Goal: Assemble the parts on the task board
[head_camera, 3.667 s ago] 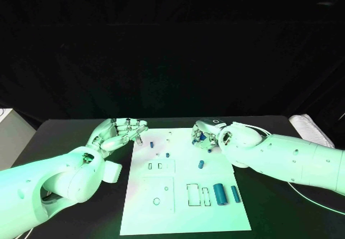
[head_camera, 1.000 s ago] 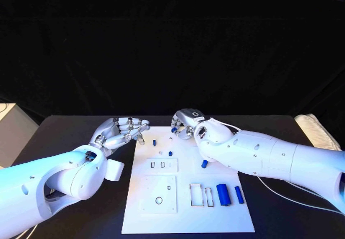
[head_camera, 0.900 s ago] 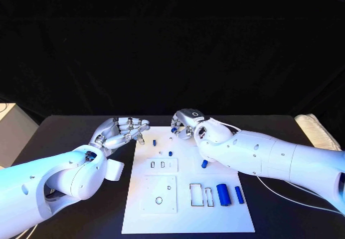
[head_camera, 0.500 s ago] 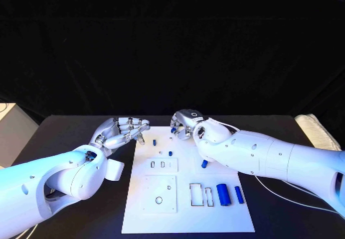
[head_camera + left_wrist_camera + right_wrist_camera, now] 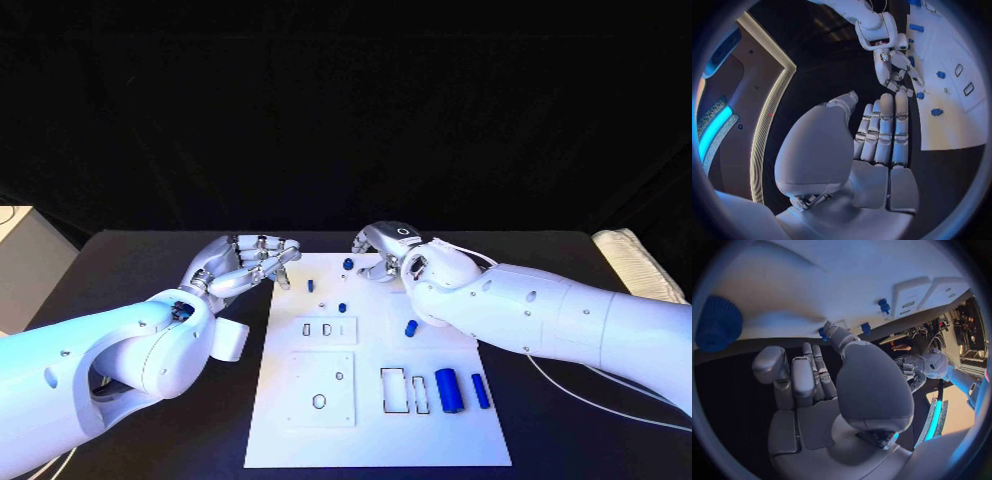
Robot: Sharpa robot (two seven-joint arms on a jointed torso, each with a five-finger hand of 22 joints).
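The white board lies in the middle of the black desk, long side running away from the robot. The left hand hovers at the board's far left corner, fingers curled loosely inward with nothing in them (the left wrist view shows them side by side and straight, so how tightly they close is hard to say). The right hand is over the board's far edge, fingers bent down; a small blue peg stands just beside its fingertips, and whether the fingers pinch it or merely touch it I cannot tell. More blue parts stand on the board: one near the left hand, one lower toward the middle, one by the right forearm. Two larger blue cylinders lie side by side near the right edge, next to rectangular slots. A white block sits beyond the desk, left of the board.
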